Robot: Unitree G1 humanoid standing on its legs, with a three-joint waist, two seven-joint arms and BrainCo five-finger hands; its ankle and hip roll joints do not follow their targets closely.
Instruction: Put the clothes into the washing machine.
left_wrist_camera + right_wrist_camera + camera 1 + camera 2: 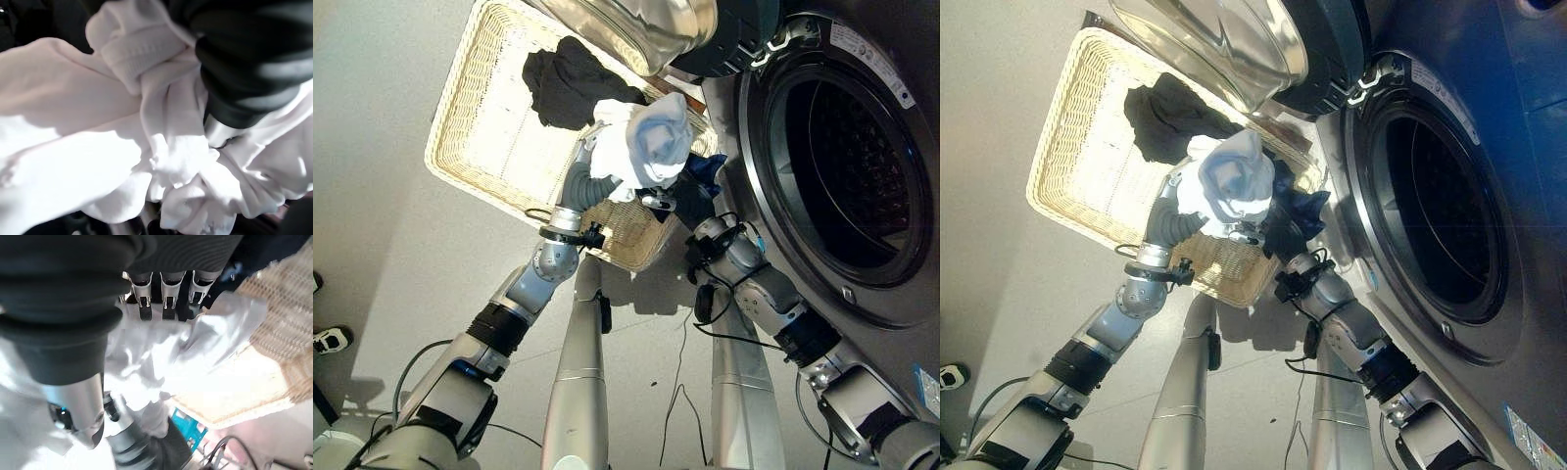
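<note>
A bundled white and pale-blue garment [646,142] hangs lifted over the near right corner of the wicker basket [450,127]. My left hand [244,58] comes up from below, its fingers buried and curled in the bunched white cloth. From the right, my right hand [161,293] meets it with its fingers spread open beside the same cloth. A dark blue cloth [705,174] hangs just beside that hand. A black garment [573,83] lies in the basket behind. The washing machine's drum opening [852,166] gapes at the right.
The machine's glass door [646,29] stands swung out over the far side of the basket. The basket sits on a pale floor close against the machine's front. A white shoe [328,340] shows at the left edge.
</note>
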